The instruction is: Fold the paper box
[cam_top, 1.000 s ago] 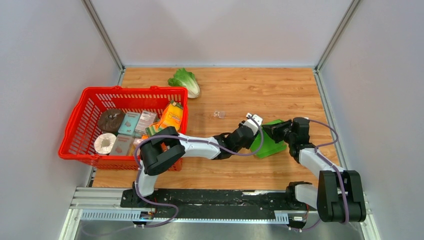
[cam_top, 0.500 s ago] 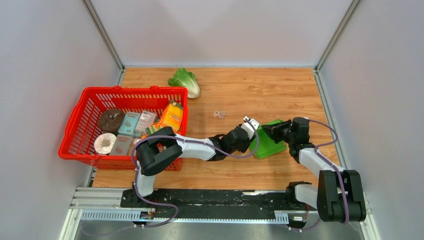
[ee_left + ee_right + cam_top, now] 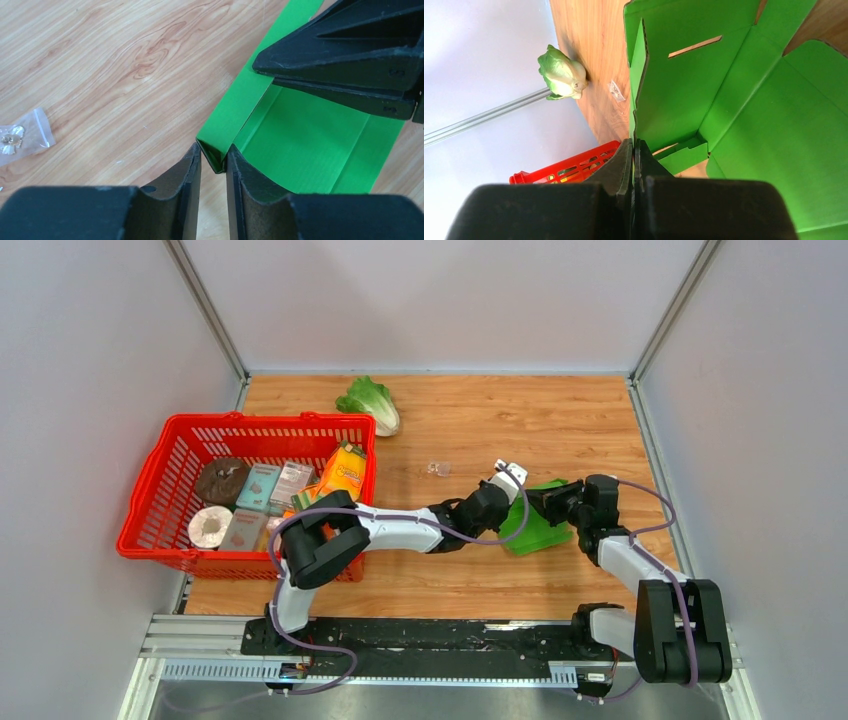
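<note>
Counter [image 3: 450,430]: wood-grain top, walled on three sides.

Basket [image 3: 160,455]: red plastic, at the left side of the counter, with packets and rolls inside. An orange carton [image 3: 343,472] leans in its right far corner.

Left arm [image 3: 400,530]: base at the near edge, left of centre. The forearm runs low over the counter, reaching right and slightly far, and the wrist ends at the left edge of the paper box [image 3: 535,530].

Left end effector [image 3: 213,155]: the jaws are drawn in to a narrow gap. The folded left corner of the green card sits between them, with both fingers against it.

Right arm [image 3: 630,560]: base at the near right. The elbow is bent, and the forearm angles far and left, so the wrist points left toward the other arm.

Right end effector [image 3: 634,147]: the jaws are pressed fully together on a thin upright wall of the card. In the left wrist view its black fingers lie over the box's far strip.

Paper box: on the counter, right of centre, between the two end effectors. It is mostly open. The main panel lies flat, one long edge strip is folded over, one side wall stands up, and a slot shows in a far panel.

Lettuce [image 3: 370,403]: by the far edge, beyond the basket.

Small clear bag [image 3: 437,468]: on the bare counter, left of the box and apart from it.
</note>
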Action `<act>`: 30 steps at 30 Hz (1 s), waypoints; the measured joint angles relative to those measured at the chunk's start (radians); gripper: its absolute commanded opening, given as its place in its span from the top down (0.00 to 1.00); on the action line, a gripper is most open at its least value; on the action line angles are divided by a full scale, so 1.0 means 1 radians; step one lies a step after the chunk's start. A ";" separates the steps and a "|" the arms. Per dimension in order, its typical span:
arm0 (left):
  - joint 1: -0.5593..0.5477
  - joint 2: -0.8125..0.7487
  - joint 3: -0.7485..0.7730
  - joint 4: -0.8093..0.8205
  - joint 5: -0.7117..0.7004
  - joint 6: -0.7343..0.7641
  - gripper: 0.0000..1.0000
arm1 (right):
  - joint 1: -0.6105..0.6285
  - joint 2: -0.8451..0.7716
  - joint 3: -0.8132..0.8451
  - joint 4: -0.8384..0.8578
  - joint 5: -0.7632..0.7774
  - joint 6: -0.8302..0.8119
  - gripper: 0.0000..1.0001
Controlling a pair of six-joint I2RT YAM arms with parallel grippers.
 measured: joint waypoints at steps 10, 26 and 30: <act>-0.038 0.083 0.154 -0.157 -0.214 -0.056 0.83 | 0.014 0.008 0.000 0.016 0.031 0.039 1.00; -0.063 0.154 0.262 -0.258 -0.392 -0.113 1.00 | 0.025 0.000 -0.008 0.019 0.037 0.076 1.00; -0.076 0.173 0.290 -0.300 -0.463 -0.132 1.00 | 0.038 -0.033 -0.016 -0.010 0.042 0.076 1.00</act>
